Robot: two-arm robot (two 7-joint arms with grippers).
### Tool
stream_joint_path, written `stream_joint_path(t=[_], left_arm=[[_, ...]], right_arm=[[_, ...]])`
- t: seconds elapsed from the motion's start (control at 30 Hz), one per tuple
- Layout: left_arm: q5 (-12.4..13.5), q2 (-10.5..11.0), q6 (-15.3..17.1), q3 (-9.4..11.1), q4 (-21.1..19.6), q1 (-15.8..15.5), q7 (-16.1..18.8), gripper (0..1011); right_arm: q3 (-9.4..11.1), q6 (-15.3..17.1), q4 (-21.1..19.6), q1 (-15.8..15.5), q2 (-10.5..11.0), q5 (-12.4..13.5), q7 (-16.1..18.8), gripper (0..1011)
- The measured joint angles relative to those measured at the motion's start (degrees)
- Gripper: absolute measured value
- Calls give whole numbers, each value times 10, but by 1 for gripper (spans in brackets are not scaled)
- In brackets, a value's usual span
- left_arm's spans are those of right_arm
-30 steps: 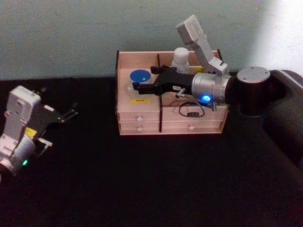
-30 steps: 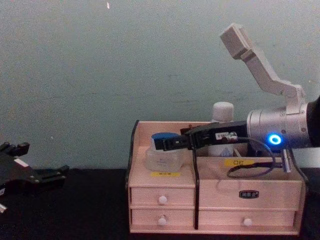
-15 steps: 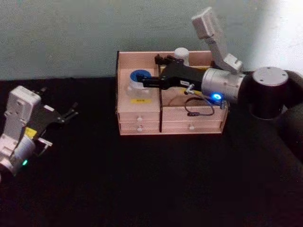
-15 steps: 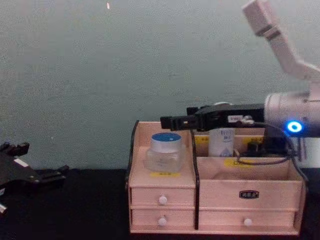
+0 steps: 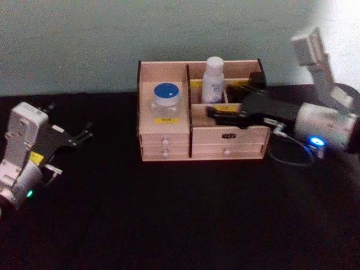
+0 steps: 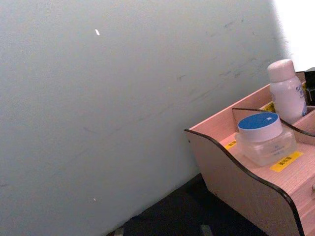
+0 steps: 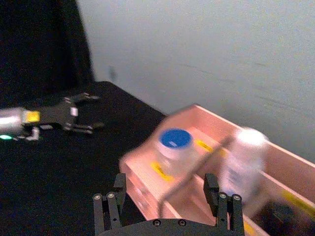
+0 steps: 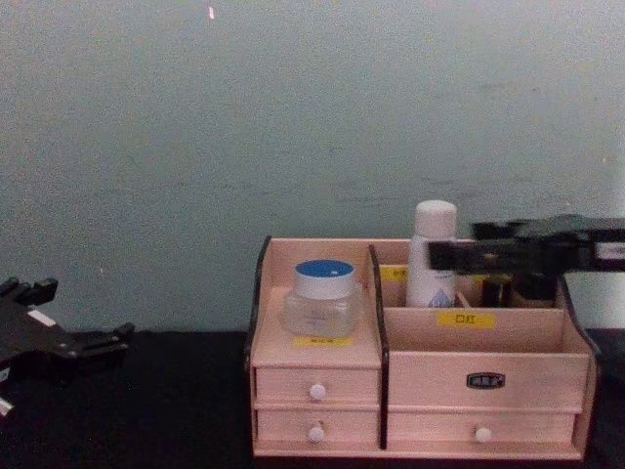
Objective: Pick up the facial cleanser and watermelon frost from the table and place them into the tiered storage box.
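Observation:
The watermelon frost, a squat frosted jar with a blue lid, stands in the left compartment of the tiered storage box. Upright in a rear compartment is the facial cleanser, a tall white bottle. My right gripper hangs open and empty over the right part of the box, apart from both items. Far left, my left gripper rests open near the table.
A pale wall rises right behind the box. Small dark containers sit in the back right compartment. Black tabletop spreads in front of the box and between it and the left arm.
My right gripper has pulled back to the right, away from the left compartment. The jar stays in place. The left arm has not moved.

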Motion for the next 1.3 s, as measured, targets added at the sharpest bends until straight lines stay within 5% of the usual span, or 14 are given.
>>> stream_joint_path(t=[0.17, 0.37, 0.53, 0.77, 1.0, 1.3], left_arm=[[0, 0, 0, 0, 0, 0, 0, 1001], [0, 0, 0, 0, 0, 0, 0, 1001], [0, 0, 0, 0, 0, 0, 0, 1001], [0, 0, 0, 0, 0, 0, 0, 1001], [0, 0, 0, 0, 0, 0, 0, 1001], [0, 0, 0, 0, 0, 0, 0, 1001]], right_arm=[[47, 5, -50, -58, 41, 10, -78, 1003], [96, -11, -79, -110, 41, -28, -205, 1003], [105, -30, -71, -128, 16, -94, -308, 1003], [86, -52, -24, -128, -23, -186, -407, 1002], [66, -55, 23, -120, -48, -230, -433, 1003], [59, -49, 53, -115, -61, -245, -425, 1002]])
